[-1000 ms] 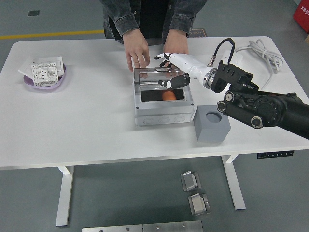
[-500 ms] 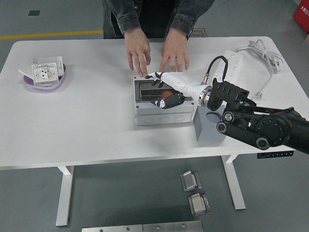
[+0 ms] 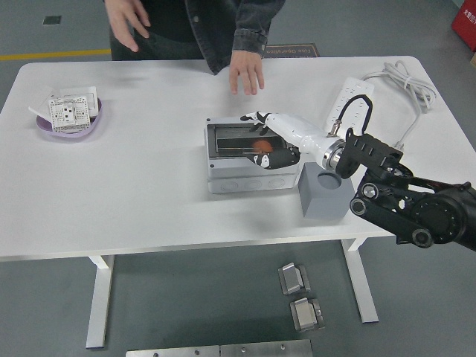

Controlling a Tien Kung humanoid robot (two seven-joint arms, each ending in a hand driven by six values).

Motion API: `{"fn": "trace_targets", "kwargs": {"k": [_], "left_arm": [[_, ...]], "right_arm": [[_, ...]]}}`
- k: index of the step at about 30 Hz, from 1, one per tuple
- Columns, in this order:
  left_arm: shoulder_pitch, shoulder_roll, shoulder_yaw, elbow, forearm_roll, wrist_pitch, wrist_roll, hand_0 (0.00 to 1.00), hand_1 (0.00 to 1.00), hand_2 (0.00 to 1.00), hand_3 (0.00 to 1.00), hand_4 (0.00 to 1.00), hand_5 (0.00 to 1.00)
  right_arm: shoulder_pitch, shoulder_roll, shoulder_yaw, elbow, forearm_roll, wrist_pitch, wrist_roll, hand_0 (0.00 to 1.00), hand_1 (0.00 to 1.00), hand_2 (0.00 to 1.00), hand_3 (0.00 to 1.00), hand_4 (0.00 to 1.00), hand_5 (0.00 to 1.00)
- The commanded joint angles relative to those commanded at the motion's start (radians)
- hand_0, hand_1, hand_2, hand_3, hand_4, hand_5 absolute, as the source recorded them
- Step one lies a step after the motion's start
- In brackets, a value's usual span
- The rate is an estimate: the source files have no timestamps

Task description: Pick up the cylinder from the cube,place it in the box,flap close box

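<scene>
A lab: white bench (image 3: 149,193), power strip (image 3: 357,100), painted concrete floor (image 3: 44,30).

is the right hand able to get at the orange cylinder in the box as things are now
Probably not. The right hand rests on the box, but the clear flap looks folded down over the orange cylinder, so it would need lifting first.

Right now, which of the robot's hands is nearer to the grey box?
The right hand. It lies on top of the grey box, fingers spread over the closed flap, with the orange cylinder showing beneath. The left hand is out of view.
</scene>
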Motion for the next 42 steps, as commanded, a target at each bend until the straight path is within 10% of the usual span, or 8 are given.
{"fn": "trace_targets", "kwargs": {"k": [15,25,42], "left_arm": [[0.002,-0.007,-0.034,0.0,0.007,0.001,-0.003,0.614,0.576,0.573,0.657,0.697,0.275],[-0.012,-0.01,-0.069,-0.003,0.03,0.0,-0.005,0.615,0.576,0.573,0.657,0.697,0.276],[-0.04,0.005,-0.152,-0.024,0.117,-0.003,-0.005,0.615,0.576,0.573,0.657,0.698,0.277]], "right_arm": [[-0.362,-0.009,0.45,0.158,0.219,-0.162,0.24,0.676,0.64,0.709,0.8,0.698,0.341],[-0.584,0.05,0.671,0.124,0.589,-0.03,0.443,0.693,0.662,0.711,0.738,0.703,0.356],[-0.666,0.064,0.774,0.085,1.05,0.12,0.448,0.732,0.69,0.724,0.698,0.739,0.419]]}}
